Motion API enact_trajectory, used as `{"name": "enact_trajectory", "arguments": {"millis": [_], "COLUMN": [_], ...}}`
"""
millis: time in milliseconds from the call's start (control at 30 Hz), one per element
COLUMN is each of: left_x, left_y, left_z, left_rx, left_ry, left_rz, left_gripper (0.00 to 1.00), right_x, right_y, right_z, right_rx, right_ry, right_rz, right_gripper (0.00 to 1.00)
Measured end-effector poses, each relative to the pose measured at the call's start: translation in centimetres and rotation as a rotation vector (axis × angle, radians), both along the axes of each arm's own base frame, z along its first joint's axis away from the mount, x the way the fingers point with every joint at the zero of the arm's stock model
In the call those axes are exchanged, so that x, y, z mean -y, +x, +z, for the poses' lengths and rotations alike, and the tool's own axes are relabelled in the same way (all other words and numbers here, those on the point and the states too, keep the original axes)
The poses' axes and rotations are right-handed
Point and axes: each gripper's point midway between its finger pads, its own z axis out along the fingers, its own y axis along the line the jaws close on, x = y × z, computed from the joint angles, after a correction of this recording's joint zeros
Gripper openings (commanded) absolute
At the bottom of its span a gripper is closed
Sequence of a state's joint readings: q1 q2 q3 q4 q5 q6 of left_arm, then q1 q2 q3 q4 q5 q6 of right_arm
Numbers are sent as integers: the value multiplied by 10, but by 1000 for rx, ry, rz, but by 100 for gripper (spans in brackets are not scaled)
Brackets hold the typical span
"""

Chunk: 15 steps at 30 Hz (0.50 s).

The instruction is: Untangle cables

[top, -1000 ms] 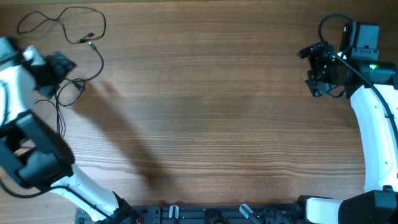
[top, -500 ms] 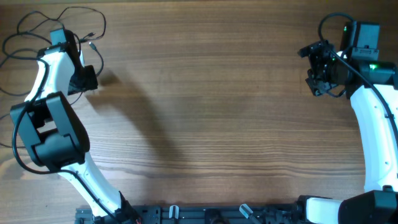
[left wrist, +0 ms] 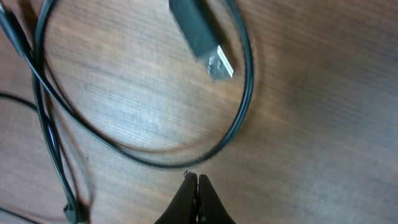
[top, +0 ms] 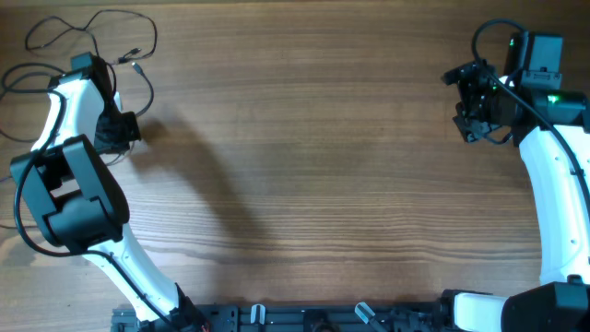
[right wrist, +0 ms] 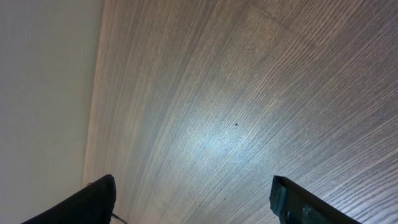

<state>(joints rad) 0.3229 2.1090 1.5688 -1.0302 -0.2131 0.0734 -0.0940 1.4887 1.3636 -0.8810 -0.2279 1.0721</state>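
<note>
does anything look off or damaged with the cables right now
Nothing looks damaged or spilled. The cables lie in loose crossing loops, a USB plug inside one loop. Slightly odd: the left gripper is shut just short of that loop, nothing visible between its fingers.

the left arm no longer sits folded at the far left: it now arches up over the cables. the left gripper is slightly lower and further left than half a second ago. the loop below the gripper is gone, and loose strands now lie further left.
</note>
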Motion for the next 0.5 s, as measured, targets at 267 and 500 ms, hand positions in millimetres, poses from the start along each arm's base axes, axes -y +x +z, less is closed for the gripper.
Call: {"name": "enact_trajectory", "arguments": {"millis": [267, 500], "left_x": [-2, 2], "left_y": [6, 31], "left_z": [0, -1], "left_rx": [27, 135], "left_ry": [9, -29], "left_rz": [7, 7], "left_gripper": [70, 60], "right_x": [0, 0], "right_y": [1, 1], "right_z": [0, 0], "right_rx": [3, 3], "right_ry": [0, 0], "right_rz": [0, 0], "right_gripper": [81, 81]}}
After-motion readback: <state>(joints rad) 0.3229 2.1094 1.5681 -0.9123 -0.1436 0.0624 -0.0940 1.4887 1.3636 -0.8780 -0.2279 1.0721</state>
